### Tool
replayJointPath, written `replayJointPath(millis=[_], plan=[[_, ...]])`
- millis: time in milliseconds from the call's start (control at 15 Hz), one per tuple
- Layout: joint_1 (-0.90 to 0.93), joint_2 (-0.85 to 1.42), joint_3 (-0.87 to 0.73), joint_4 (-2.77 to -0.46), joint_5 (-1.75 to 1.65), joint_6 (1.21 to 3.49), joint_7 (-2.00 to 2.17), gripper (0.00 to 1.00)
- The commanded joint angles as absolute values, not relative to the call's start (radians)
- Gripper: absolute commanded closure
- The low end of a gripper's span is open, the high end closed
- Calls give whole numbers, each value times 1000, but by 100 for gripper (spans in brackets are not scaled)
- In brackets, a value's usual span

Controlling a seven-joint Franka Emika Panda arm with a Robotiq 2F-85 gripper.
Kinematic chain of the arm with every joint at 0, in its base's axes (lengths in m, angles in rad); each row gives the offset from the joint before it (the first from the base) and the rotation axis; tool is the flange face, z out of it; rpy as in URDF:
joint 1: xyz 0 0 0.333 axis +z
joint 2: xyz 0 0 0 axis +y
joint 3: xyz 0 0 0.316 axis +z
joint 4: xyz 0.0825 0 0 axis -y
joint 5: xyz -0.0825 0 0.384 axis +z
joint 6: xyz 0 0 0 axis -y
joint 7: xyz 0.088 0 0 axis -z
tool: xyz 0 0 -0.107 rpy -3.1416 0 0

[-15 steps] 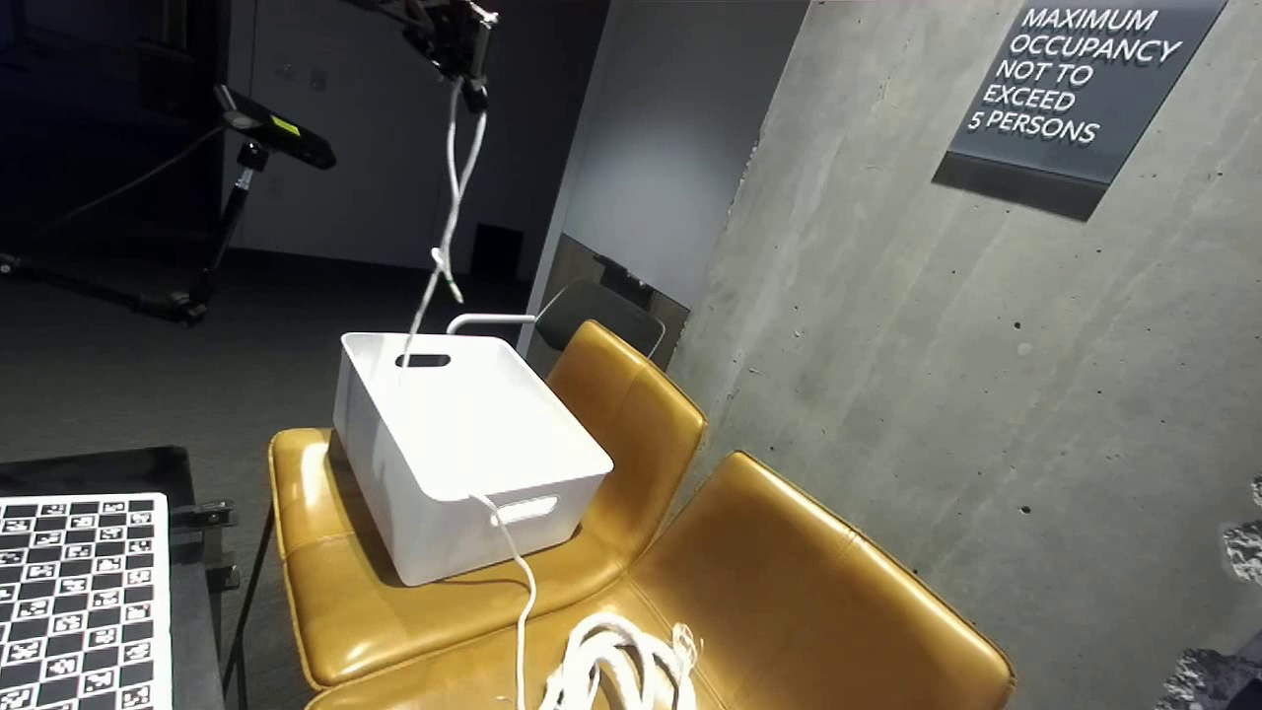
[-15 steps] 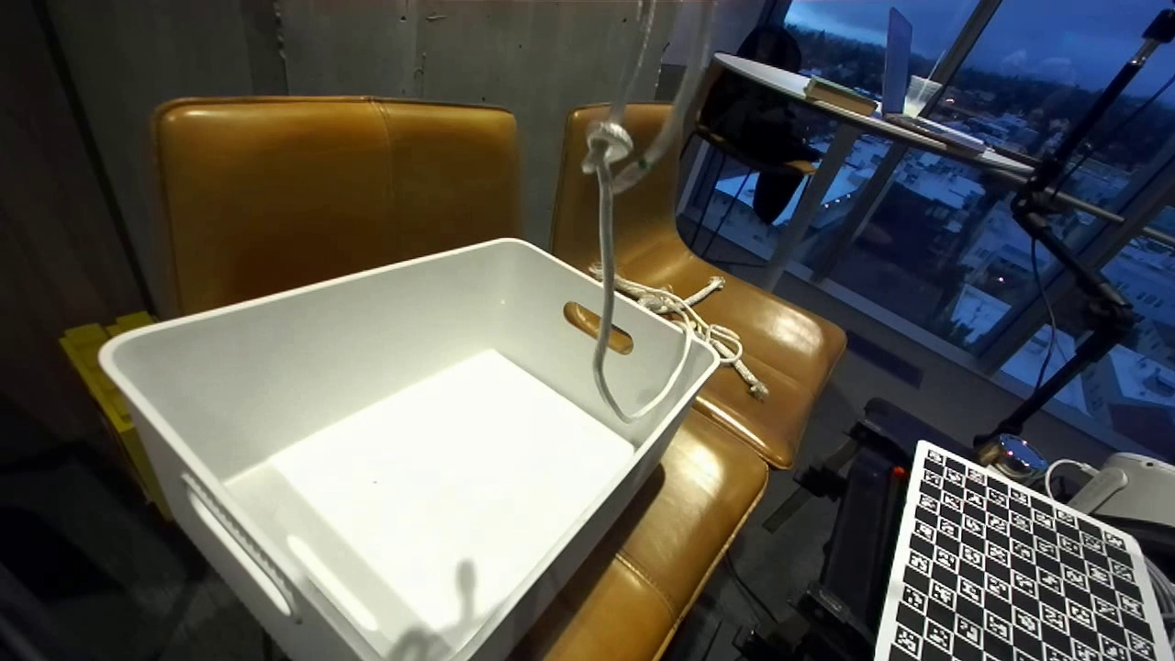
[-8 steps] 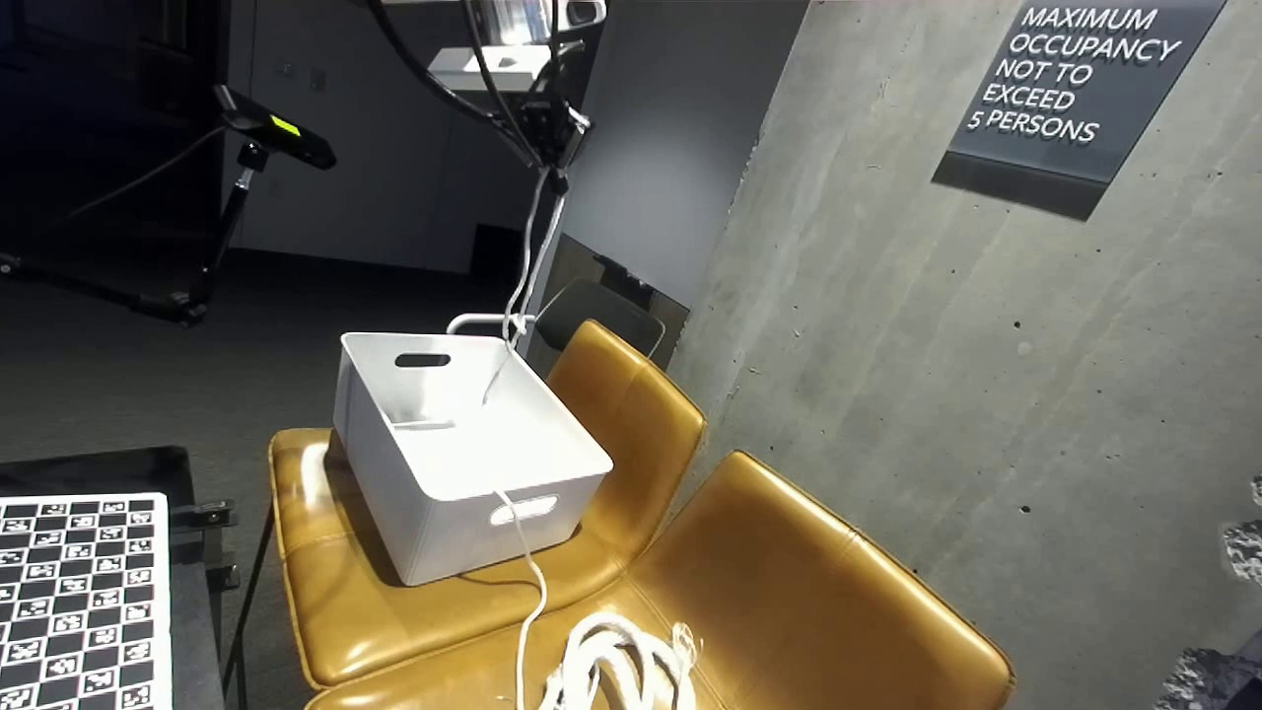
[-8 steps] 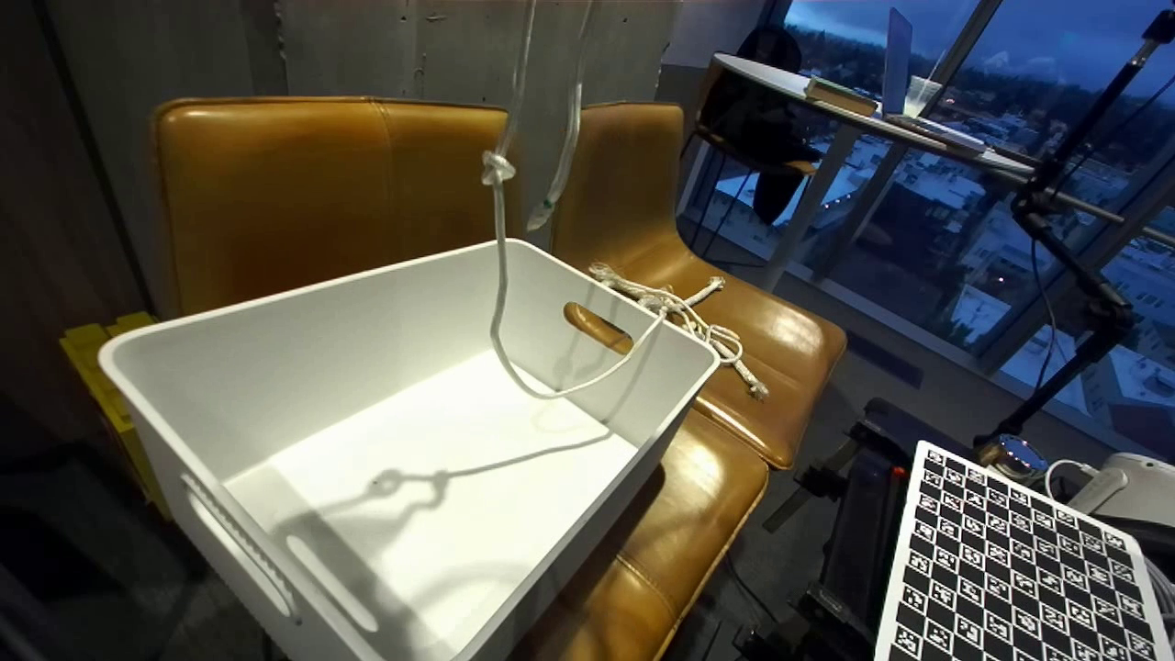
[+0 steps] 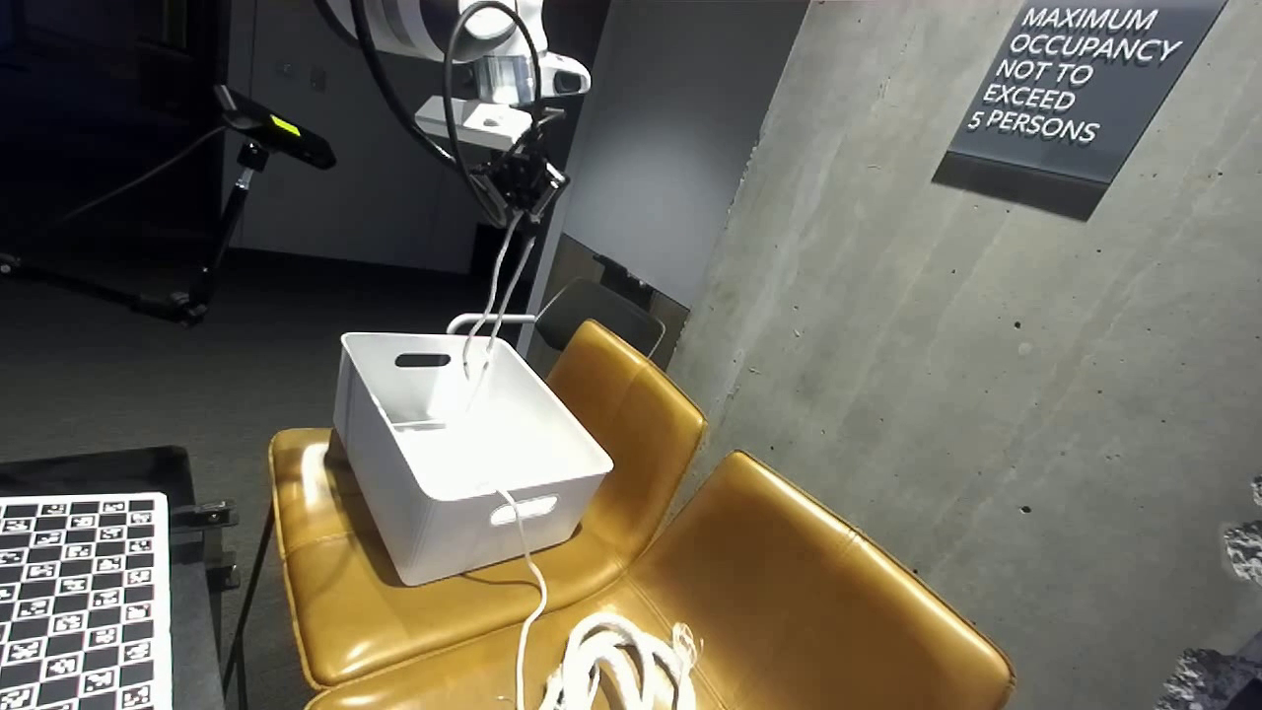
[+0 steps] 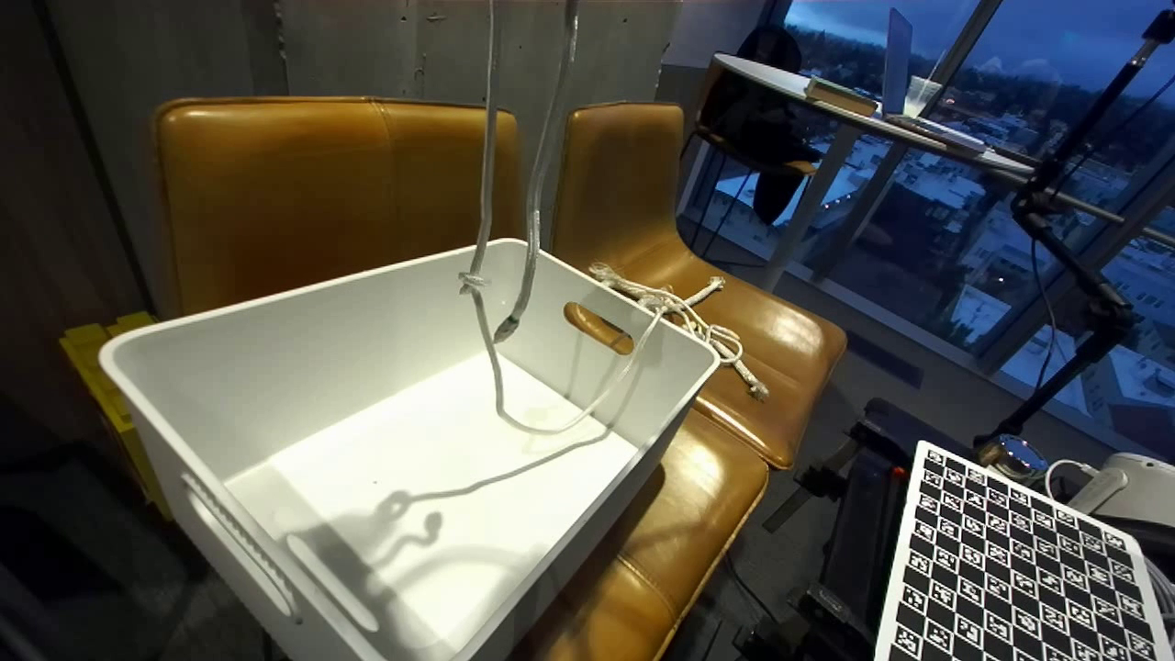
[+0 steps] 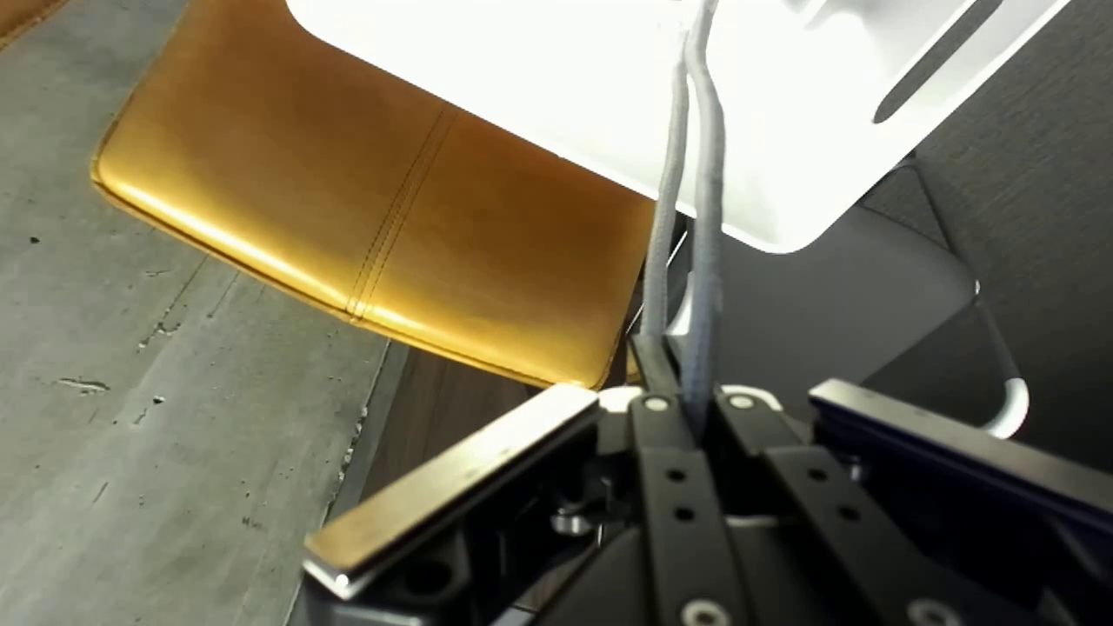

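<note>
Patterned board point(image 5: 79, 602): at the far left in an exterior view, black and white, well apart from the box.
Camera point(image 5: 271, 130): on a jointed stand, higher than the box and to its left.
Brown chair point(image 5: 360, 621): leather, its seat carrying the box.
White box point(image 5: 454, 542): open at the top, with a slot handle point(image 5: 523, 510) in the end nearer the rope pile.
Rope point(image 7: 710, 174): hangs from the claw into the box in two strands. The short strand finishes in a loose end point(image 6: 508, 329) inside the box; the long one bears a knot point(image 6: 475, 282), sags in a low curve and crosses the rim towards the rope pile. Whether the curve touches the box's bottom, I cannot tell.
Rope feel: probably light, soft and limp, hard to damage; its smooth weave could slip through a slack pinch.
Rope hold: the straight stretch above the knot seems best, since the knot should act as a stop; the loose end offers little to pinch.
Claw point(image 7: 698, 404): above the box, clenched on the rope, both strands hanging from its tips.
Rope pile point(image 5: 623, 636): coiled on the next seat.
Neighbouring chair point(image 5: 808, 552): also brown leather, beside the box's chair.
Sign point(image 5: 1075, 94): at the right, on the concrete wall point(image 5: 887, 325).
</note>
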State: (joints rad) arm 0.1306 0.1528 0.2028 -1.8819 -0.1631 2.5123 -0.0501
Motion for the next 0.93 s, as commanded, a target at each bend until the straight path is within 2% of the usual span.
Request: replayJointPath(millis=[0,67,133,267,733,867], plan=[[138,151,186,-1899,-124,2505,-79,99],[136,138,181,-1925,-130,2505,-77,71],[134,125,179,-1950,-128,2508,-83,70],[128,108,173,-1986,-118,2504,-90,57],[65,12,130,-2126,-1,2415,-250,6],[41,-13,104,-2143,39,2359,-359,0]])
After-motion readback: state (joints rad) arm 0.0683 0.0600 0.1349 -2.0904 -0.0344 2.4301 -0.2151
